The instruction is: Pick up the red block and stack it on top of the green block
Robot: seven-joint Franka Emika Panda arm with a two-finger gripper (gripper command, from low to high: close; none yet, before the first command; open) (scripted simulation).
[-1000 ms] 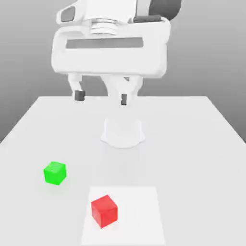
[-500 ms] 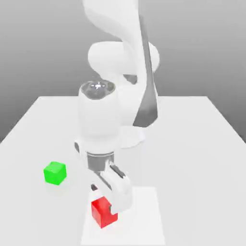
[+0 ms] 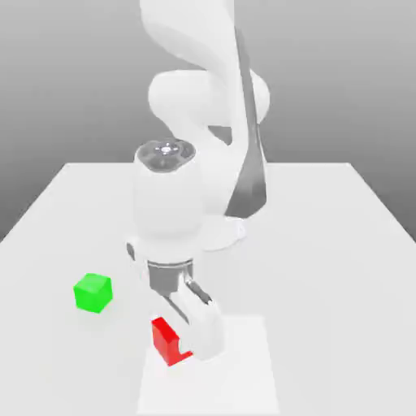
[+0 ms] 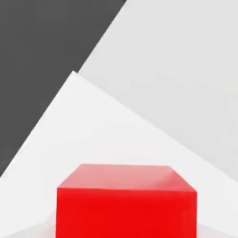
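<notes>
Grey room; pale table, front cut off; white arm; white sheet, partly hidden; gripper shut on red block, part-hidden, at sheet's edge, ext. view's left; green block nr. table's edge, same side.

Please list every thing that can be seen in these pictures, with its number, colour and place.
red block: one, red, at the gripper, over the white sheet
green block: one, green, on the table, toward the exterior view's left
sheet: one, white, flat on the table near its front edge
table: one, light grey, under everything
robot arm: one, white with grey parts, reaching down
gripper: one, white, closed on the red block
</notes>
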